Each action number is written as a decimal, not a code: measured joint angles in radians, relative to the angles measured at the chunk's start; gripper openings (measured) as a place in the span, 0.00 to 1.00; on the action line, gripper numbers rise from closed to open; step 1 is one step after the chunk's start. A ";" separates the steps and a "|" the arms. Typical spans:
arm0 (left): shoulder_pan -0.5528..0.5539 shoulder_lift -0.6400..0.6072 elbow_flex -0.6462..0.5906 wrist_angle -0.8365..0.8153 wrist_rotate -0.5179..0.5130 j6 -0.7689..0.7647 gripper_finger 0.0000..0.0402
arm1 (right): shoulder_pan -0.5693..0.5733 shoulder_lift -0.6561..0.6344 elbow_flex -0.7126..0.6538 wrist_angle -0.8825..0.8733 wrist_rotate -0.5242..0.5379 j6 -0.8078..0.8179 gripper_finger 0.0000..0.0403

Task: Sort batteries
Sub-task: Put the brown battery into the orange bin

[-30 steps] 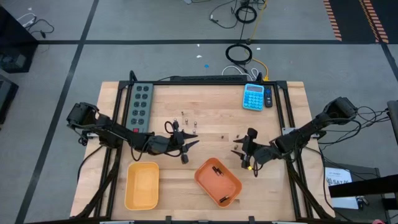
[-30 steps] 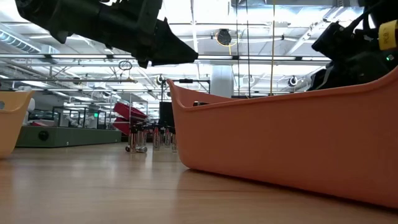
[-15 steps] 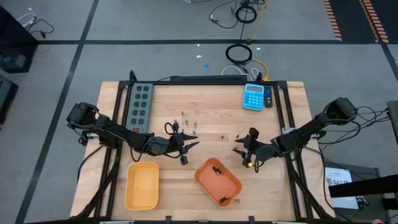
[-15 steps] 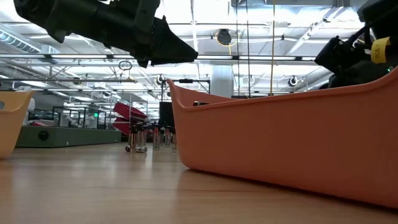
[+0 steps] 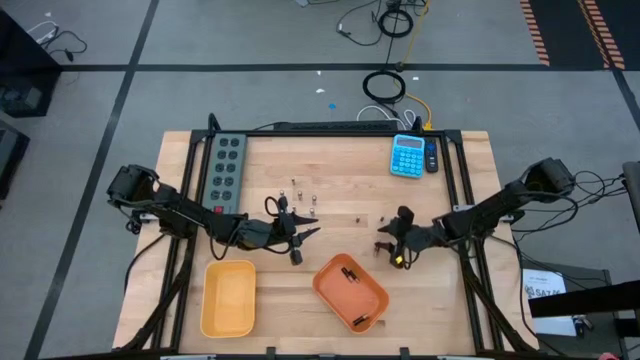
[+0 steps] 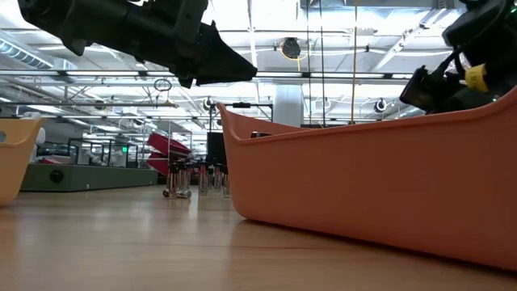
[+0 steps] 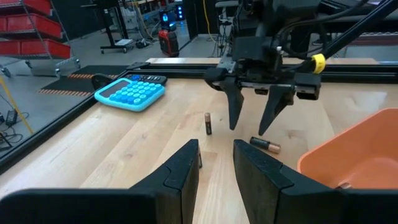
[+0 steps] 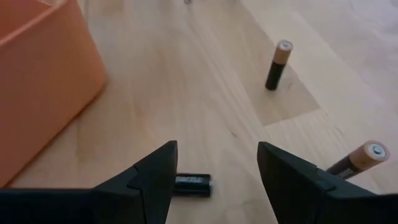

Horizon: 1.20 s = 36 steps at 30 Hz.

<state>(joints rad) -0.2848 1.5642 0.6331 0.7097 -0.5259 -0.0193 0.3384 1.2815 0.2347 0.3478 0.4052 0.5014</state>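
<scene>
Sorting is at an early stage, judging by the high view: the orange tray at lower centre holds 3 batteries, and the yellow tray at lower left appears empty. About 5 cells stand in a group at centre frame, and 2 more are visible to their right. The right gripper, jaws spread, hovers over 1 lying battery beside the orange tray. The left gripper, jaws slightly apart and empty, waits at centre left.

Right gripper — slightly lower, shifted.
</scene>
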 joint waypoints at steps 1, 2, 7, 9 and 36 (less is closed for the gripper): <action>0.000 0.000 0.000 0.000 0.000 0.000 0.28 | -0.008 0.000 0.000 -0.005 -0.009 0.000 0.53; 0.000 0.000 0.000 0.000 0.000 0.000 0.28 | -0.013 0.000 0.000 -0.011 -0.016 0.000 0.53; 0.000 0.000 0.000 -0.017 0.000 0.000 0.28 | -0.014 0.000 0.043 -0.131 -0.019 -0.008 0.53; 0.000 0.000 0.000 -0.017 0.000 0.000 0.28 | 0.001 0.000 0.069 -0.174 -0.020 -0.020 0.53; 0.017 0.000 0.043 -0.010 -0.029 0.026 0.28 | 0.016 0.132 0.441 -0.774 -0.284 -0.560 0.53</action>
<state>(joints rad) -0.2676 1.5642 0.6762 0.6996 -0.5545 0.0063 0.3545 1.4140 0.6759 -0.4262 0.1209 -0.0582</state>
